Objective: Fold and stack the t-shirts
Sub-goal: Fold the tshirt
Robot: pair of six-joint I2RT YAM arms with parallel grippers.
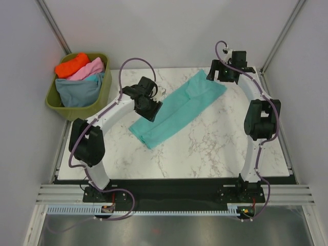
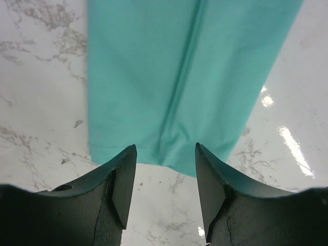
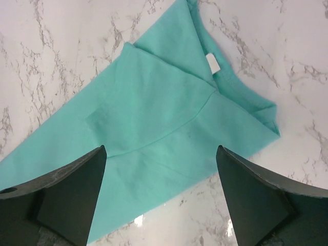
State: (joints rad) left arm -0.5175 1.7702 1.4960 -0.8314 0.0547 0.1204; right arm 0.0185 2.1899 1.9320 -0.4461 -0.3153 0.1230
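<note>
A teal-green t-shirt (image 1: 179, 107) lies folded lengthwise into a long strip, running diagonally across the marble table. My left gripper (image 1: 150, 108) is open and empty above the strip's lower left part; in the left wrist view (image 2: 165, 154) its hem (image 2: 169, 161) lies just past the fingertips. My right gripper (image 1: 214, 72) is open and empty over the collar end; in the right wrist view (image 3: 161, 154) the folded sleeves and neck label (image 3: 211, 62) show on the tee (image 3: 154, 118). Orange (image 1: 72, 64), pink (image 1: 88, 69), light teal (image 1: 95, 78) and slate blue-grey (image 1: 78, 92) tees lie piled in the tub.
The olive-green plastic tub (image 1: 55, 106) stands off the table's back left corner. The marble tabletop (image 1: 205, 148) ends at a black front rail by the arm bases. Grey walls close in the back and sides.
</note>
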